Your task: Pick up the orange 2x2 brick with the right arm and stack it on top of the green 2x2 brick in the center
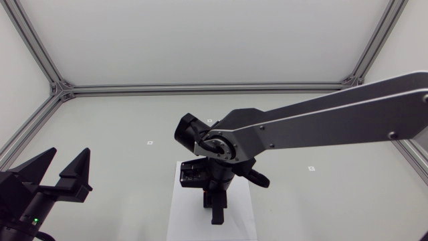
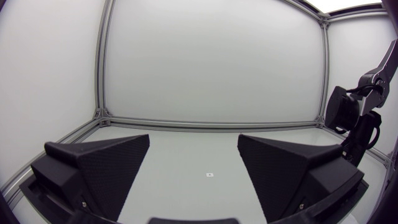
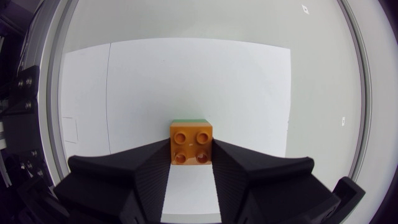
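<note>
Sliver of green brick (image 3: 190, 121) shows under orange brick (image 3: 191, 142) clamped in right hand (image 3: 191, 153); left hand (image 2: 193, 139) spread.

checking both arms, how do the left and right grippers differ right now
The left gripper is open and empty; the right gripper has its fingers closed on the orange brick. The left sits off the white paper; the right is over it. Both are matte black wedges.

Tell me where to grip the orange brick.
By its two flat side walls, from straight above: the orange brick sits studs-up, square to the right claw, which has a finger on each wall. A green brick edge shows just beyond it.
</note>
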